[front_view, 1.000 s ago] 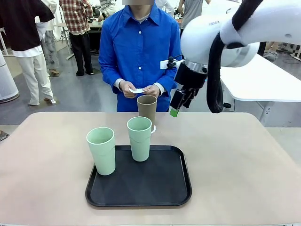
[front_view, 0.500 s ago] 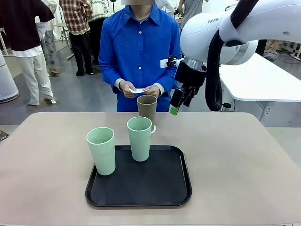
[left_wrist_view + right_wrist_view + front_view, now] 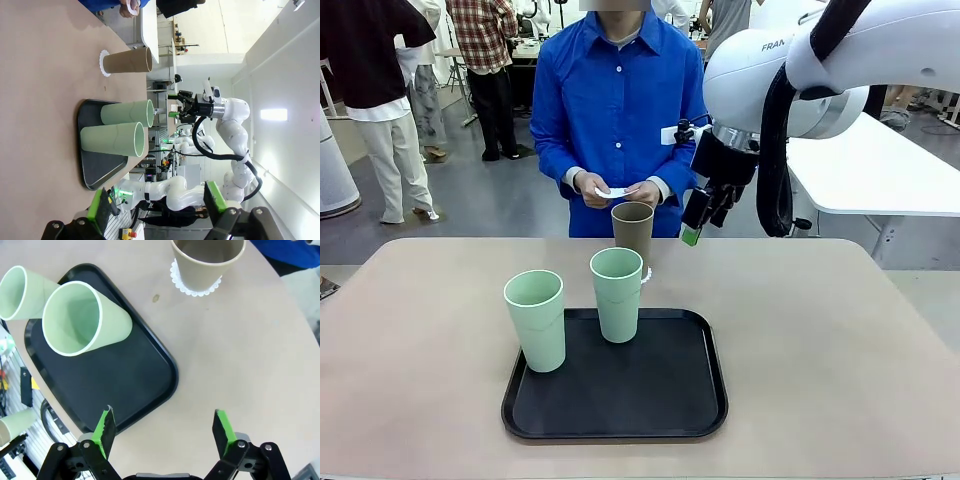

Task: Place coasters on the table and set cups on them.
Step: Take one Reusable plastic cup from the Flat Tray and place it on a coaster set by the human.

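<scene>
A brown cup (image 3: 632,228) stands on a white lacy coaster (image 3: 646,273) at the far middle of the beige table (image 3: 820,350). Two mint green cups (image 3: 535,318) (image 3: 617,293) stand upright on a black tray (image 3: 660,390). The person across the table holds another white coaster (image 3: 610,191) in both hands. My right gripper (image 3: 705,220) hangs open in the air, to the right of the brown cup and above it. From its wrist I see the brown cup (image 3: 207,260), its coaster (image 3: 196,290) and the tray (image 3: 125,390) below the empty right gripper (image 3: 163,415). My left gripper (image 3: 155,202) is open and empty.
A white rectangular table (image 3: 880,170) stands behind on the right. Other people stand in the background at the left. Bare tabletop lies on both sides of the tray.
The right arm's upper part has shifted very slightly. The cups, tray and the person's hands stand as before.
</scene>
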`<state>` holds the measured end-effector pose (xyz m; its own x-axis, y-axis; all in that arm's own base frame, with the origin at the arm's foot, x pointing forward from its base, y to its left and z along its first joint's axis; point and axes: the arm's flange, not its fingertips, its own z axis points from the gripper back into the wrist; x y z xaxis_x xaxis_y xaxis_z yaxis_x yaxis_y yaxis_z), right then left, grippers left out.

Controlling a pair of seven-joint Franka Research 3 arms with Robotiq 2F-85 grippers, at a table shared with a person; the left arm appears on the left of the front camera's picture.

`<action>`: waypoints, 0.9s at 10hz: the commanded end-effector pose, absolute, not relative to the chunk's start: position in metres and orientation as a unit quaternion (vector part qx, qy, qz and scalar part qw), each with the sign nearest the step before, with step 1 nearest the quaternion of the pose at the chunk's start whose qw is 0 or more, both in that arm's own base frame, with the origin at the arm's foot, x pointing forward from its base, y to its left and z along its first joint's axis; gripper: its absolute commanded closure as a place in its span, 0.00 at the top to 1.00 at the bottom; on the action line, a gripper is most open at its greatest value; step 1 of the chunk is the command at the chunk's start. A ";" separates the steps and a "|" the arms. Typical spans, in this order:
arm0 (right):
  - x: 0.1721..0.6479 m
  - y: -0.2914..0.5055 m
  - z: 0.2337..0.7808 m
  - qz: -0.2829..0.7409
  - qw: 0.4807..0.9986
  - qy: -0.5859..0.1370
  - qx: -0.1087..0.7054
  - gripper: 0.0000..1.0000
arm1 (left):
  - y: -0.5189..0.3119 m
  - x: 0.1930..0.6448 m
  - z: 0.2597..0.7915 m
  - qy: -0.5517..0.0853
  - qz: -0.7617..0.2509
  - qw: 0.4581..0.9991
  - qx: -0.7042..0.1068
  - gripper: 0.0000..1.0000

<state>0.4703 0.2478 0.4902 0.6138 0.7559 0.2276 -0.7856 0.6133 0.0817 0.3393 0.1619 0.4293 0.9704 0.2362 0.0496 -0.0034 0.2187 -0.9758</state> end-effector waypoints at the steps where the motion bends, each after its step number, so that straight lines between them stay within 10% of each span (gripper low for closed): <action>1: 0.466 0.244 0.487 0.435 0.891 -0.096 0.088 1.00 | 0.164 0.338 0.430 -0.103 0.073 0.770 -0.625 1.00; 9: 0.434 0.087 0.520 0.161 0.983 -0.078 0.029 1.00 | 0.164 0.338 0.430 -0.103 0.073 0.770 -0.625 1.00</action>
<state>0.4454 0.0894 0.5268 0.9110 0.3604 0.2006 -0.3766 0.9251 0.0484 0.3393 0.1622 0.4290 0.9704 0.2367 0.0489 -0.0041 0.2183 -0.9759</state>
